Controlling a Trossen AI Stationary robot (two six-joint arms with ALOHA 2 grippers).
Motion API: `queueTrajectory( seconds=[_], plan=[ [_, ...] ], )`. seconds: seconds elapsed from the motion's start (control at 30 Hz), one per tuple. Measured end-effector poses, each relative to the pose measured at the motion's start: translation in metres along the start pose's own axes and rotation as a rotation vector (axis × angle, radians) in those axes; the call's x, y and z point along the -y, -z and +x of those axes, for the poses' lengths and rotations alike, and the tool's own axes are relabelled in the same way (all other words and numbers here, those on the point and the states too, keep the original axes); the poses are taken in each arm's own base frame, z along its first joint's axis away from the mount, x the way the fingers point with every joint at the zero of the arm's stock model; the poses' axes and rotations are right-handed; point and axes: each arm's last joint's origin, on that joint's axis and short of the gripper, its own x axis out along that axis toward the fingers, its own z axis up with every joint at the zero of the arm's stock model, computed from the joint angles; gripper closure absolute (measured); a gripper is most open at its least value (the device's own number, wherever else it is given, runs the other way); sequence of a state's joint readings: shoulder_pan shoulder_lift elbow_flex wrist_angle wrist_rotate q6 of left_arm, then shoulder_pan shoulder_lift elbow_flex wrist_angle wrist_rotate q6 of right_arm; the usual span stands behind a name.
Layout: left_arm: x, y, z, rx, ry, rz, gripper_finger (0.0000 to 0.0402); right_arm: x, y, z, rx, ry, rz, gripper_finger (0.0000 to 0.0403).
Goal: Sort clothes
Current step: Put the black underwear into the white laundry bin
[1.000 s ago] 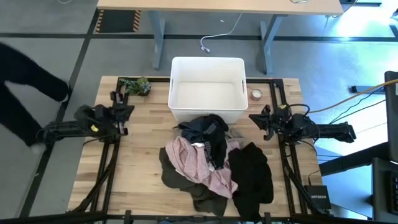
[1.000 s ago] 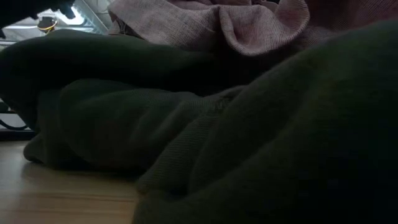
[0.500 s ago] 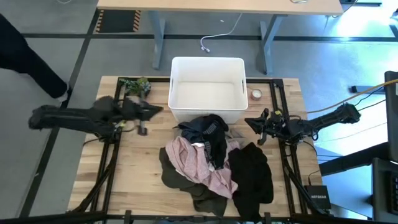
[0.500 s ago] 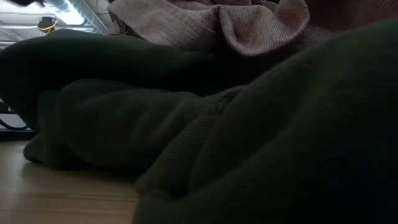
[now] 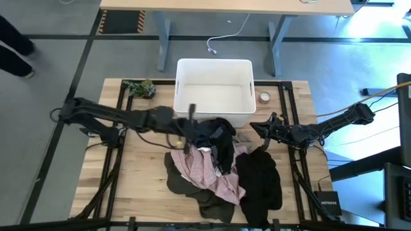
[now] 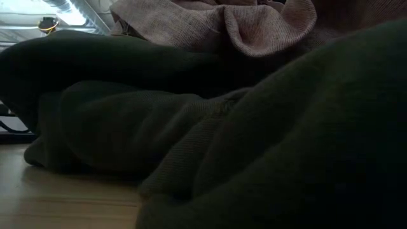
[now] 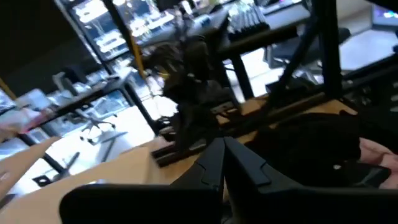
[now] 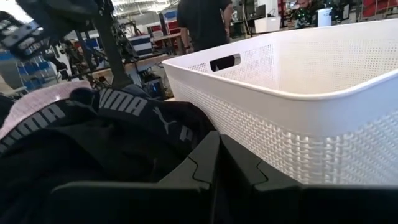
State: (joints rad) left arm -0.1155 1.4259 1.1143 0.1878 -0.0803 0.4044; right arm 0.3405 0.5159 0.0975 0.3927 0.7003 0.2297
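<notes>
The clothes lie in a heap mid-table. A black garment with a lettered waistband lies nearest the white bin and also shows in the right wrist view. With it are a pale pink one, a dark olive one that fills the low view, and a black one. My left gripper is shut at the heap's far left edge, by the waistband garment; I cannot tell whether it touches it. Its fingers meet in the left wrist view. My right gripper is shut and empty, just right of the heap, and its fingers meet in the right wrist view.
The white bin stands at the table's far middle. A small green plant sits at the far left and a candle right of the bin. Bare wood shows left of the heap. A person stands left of the table.
My left arm has stretched out from the table's left edge toward the right, bringing its gripper to the heap's far left edge. My right gripper has moved a little toward the left, nearer the heap. The clothes have not moved. A person left of the table has walked away.
</notes>
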Motion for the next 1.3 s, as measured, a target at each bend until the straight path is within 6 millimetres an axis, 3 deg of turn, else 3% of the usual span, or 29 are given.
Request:
queueTrajectory(
  seconds=[0.13,0.27,0.53,0.93,1.13,1.3],
  plan=[
    [0.011,0.003,0.026,-0.067,0.049,-0.020,0.0361,0.001,0.000,0.000,0.005,0.022,-0.013,0.0372],
    [0.021,0.020,0.044,-0.205,0.066,-0.069,0.0306,0.001,0.000,0.000,0.005,0.023,-0.025,0.0372],
    [0.027,0.042,0.051,-0.354,0.062,-0.110,0.0234,0.001,0.000,0.000,0.005,0.026,-0.026,0.0372],
    [0.018,0.032,0.045,-0.372,0.043,-0.177,0.0225,0.001,0.000,0.000,0.004,0.034,-0.024,0.0372],
    [0.010,0.061,0.050,-0.511,0.016,-0.252,0.0226,0.001,0.000,0.000,0.003,0.034,-0.024,0.0372],
    [0.022,0.080,0.056,-0.613,0.093,-0.210,0.0232,0.001,0.002,0.001,-0.008,0.036,-0.031,0.0372]
  ],
)
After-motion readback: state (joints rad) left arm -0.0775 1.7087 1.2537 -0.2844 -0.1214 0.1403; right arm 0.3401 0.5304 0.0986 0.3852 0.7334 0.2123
